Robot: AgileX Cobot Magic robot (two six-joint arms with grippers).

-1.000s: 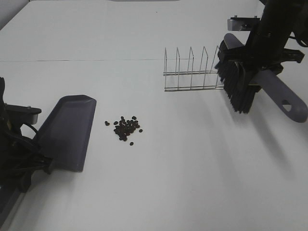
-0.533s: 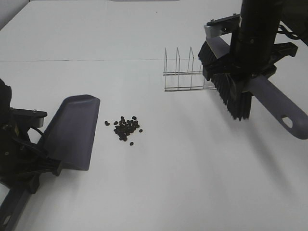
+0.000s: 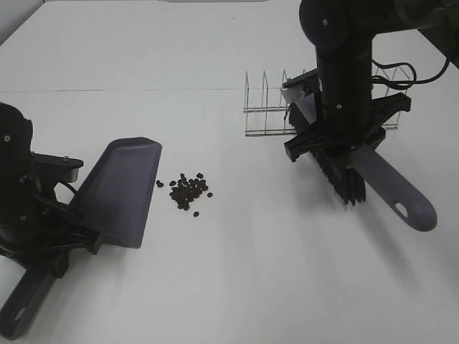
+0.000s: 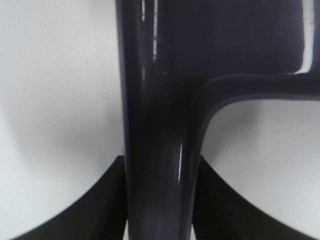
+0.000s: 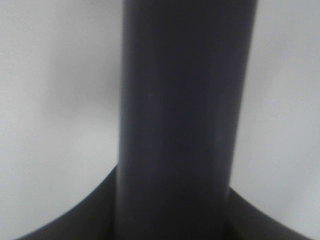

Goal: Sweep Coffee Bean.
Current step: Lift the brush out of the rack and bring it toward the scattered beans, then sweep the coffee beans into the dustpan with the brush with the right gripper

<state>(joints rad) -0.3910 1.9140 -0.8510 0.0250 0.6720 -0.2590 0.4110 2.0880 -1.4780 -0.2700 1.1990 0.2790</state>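
A small cluster of dark coffee beans (image 3: 188, 190) lies on the white table. My left gripper (image 3: 68, 247) is shut on the handle of a dark grey dustpan (image 3: 120, 192); its front edge sits just left of the beans. The handle fills the left wrist view (image 4: 160, 150). My right gripper (image 3: 343, 143) is shut on the grey handle of a brush (image 3: 394, 190) with black bristles (image 3: 343, 175), held to the right of the beans, well apart from them. The brush handle fills the right wrist view (image 5: 185, 120).
A wire rack (image 3: 276, 107) stands on the table just behind the brush and right arm. A faint seam (image 3: 107, 90) crosses the table at the back. The table's left edge lies near the left arm.
My right arm has carried the brush leftward and lower, from beside the rack to in front of it. My left arm has moved the dustpan right, closer to the beans.
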